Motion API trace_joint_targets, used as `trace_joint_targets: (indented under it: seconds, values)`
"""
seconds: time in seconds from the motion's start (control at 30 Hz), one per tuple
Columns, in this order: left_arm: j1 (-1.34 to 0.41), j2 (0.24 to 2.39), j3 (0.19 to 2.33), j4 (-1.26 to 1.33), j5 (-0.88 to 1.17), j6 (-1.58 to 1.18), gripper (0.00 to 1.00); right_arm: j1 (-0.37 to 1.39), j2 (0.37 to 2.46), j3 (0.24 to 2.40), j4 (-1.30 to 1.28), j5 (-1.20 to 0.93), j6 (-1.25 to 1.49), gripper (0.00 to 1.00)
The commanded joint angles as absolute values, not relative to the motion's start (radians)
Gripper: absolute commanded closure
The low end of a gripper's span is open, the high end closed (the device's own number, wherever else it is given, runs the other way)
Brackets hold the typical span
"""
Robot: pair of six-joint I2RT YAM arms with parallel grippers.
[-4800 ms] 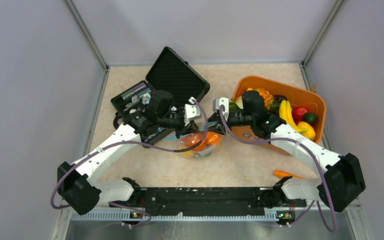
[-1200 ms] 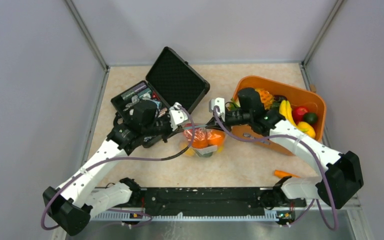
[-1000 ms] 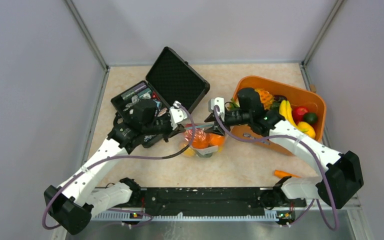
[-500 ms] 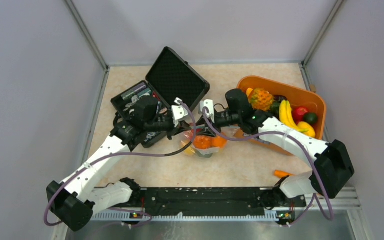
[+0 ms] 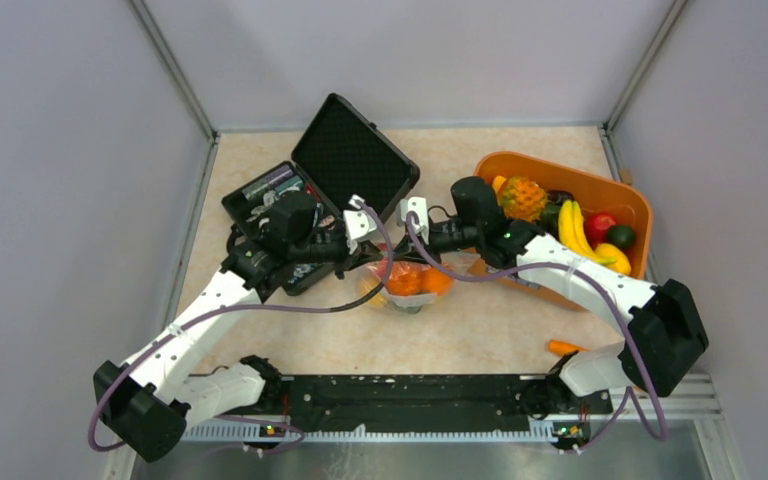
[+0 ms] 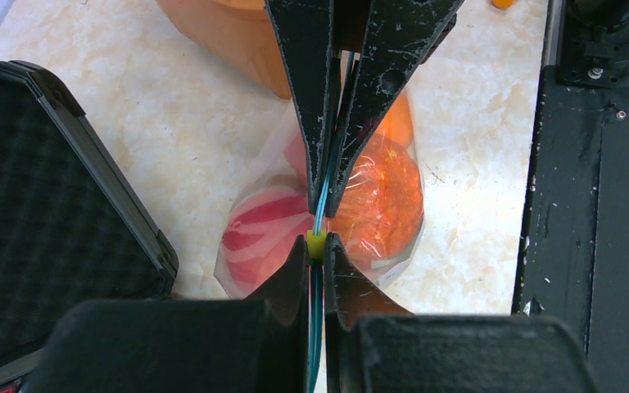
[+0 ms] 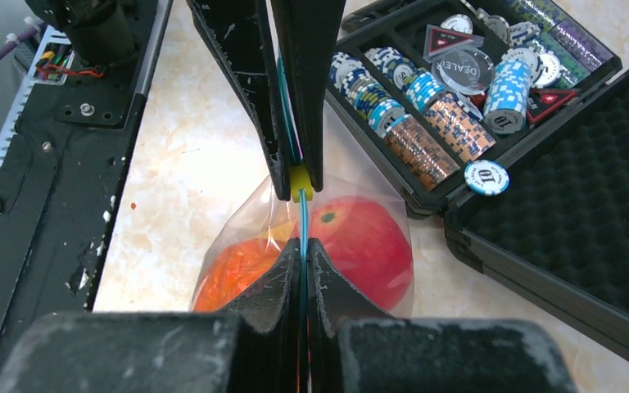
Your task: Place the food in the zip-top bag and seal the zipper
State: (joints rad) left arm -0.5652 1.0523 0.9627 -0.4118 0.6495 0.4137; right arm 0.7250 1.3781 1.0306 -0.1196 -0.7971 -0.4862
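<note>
The clear zip-top bag [image 5: 407,292] hangs between both grippers over the middle of the table. Inside it is food: a red apple [image 7: 360,237] and an orange fruit [image 7: 233,278]. My left gripper [image 6: 315,242] is shut on the teal zipper [image 6: 319,219] at its yellow slider [image 6: 316,245]. My right gripper [image 7: 301,246] is shut on the same zipper [image 7: 302,217], a short way from the left fingertips [image 7: 278,176]. In the top view the left gripper [image 5: 384,260] and right gripper [image 5: 403,258] meet tip to tip above the bag.
An orange basket [image 5: 610,190] at the right holds a pineapple, bananas and red and green fruit. An orange carrot [image 5: 572,349] lies near the right arm's base. An open black case [image 5: 355,160] of poker chips [image 7: 426,135] sits just behind the bag at the left.
My right gripper slid left along the zipper toward the left gripper and closed on it. The left gripper kept its hold and also moved left.
</note>
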Motion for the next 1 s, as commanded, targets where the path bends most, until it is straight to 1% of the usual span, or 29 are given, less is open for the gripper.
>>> trace_joint_targets:
  seconds: [0.0, 0.17, 0.33, 0.97]
  values:
    - [-0.568, 1.035, 0.996, -0.377, 0.651, 0.420, 1.00, 0.736, 1.368, 1.088, -0.118, -0.790, -0.503, 1.00]
    - [-0.567, 1.024, 0.996, -0.450, 0.580, 0.457, 1.00, 0.735, 1.342, 1.087, -0.172, -0.710, -0.535, 1.00]
    - [-0.560, 0.997, 0.978, -0.494, 0.506, 0.484, 1.00, 0.715, 1.326, 1.079, -0.189, -0.706, -0.538, 1.00]
    - [-0.516, 0.948, 0.970, -0.574, 0.412, 0.517, 1.00, 0.686, 1.295, 1.026, -0.144, -0.697, -0.513, 1.00]
